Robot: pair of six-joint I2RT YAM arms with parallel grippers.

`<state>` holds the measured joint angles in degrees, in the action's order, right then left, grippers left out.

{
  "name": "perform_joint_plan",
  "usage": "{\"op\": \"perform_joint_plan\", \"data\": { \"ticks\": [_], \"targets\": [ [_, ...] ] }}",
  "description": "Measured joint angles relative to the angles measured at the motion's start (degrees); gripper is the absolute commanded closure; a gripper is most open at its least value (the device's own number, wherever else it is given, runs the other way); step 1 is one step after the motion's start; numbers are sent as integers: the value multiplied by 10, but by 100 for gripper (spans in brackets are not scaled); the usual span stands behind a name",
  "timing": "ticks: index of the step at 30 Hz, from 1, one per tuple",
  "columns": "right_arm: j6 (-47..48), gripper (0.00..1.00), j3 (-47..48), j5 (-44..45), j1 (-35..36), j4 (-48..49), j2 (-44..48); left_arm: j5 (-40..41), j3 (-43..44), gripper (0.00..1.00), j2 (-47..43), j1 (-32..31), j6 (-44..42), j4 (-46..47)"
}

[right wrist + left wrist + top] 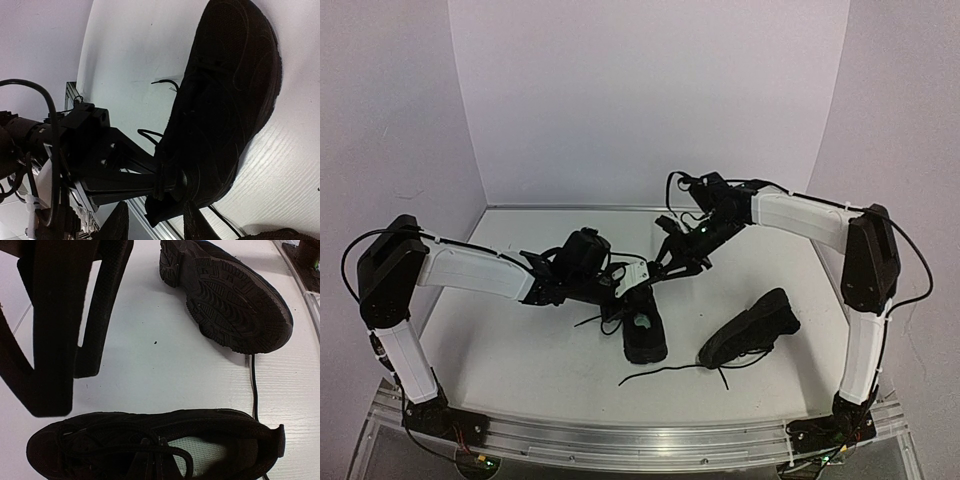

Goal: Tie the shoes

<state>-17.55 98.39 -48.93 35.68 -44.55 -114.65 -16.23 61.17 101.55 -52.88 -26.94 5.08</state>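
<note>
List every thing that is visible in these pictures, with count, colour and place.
upright shoe: one, black, mid-table, pale insole label
tipped shoe: one, black, on its side, right of the first
laces: several strands, black, loose on the table by the shoes
table: one, white, under everything
rail: one, silver, near edge
walls: three, white, behind and beside
arms: two, white and black, one from each side
left gripper: one, black, shut, at the upright shoe's lacing
right gripper: one, black, open, by that shoe's far end
</note>
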Motion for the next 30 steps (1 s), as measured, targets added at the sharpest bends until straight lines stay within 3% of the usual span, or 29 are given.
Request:
{"op": "perform_joint_plan", "data": {
  "ticks": [8,15,26,30],
  "targets": [
    [-5,70,3,-9,12,12,-33,4,0,100,0,0,2,0],
    [-7,82,4,-4,13,13,-40,4,0,100,0,0,2,0],
    [-8,85,8,-4,13,15,-45,10,0,99,0,0,4,0],
    [-7,91,14,-6,13,15,-48,13,0,99,0,0,4,0]
  ]
}}
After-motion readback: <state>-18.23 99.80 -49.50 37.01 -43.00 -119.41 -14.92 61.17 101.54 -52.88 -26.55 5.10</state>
